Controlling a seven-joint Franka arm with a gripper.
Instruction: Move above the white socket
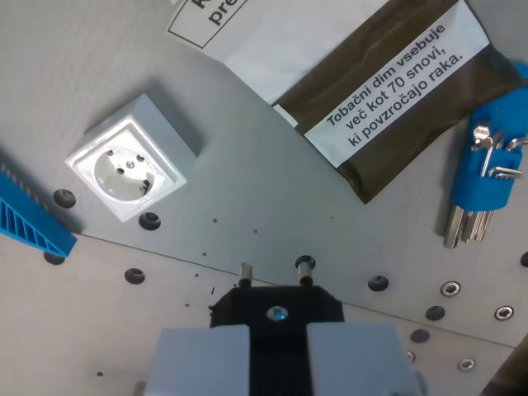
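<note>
The white socket [126, 169] is a square box with a round recess. It sits on the grey metal plate [272, 206] in the wrist view's left upper half. My gripper [277, 332] is at the bottom centre, below and to the right of the socket and not over it. Its two light grey fingers [202, 359] are shut on a black plug [276, 305], whose two metal pins [304, 266] point away from the camera.
A brown tobacco pouch [396, 91] with a white warning label lies at the upper right, with white paper [272, 33] beside it. A blue hex key set [487, 177] is at the right edge. A blue ribbed part [29, 223] is at the left edge. Screw holes [378, 283] dot the plate.
</note>
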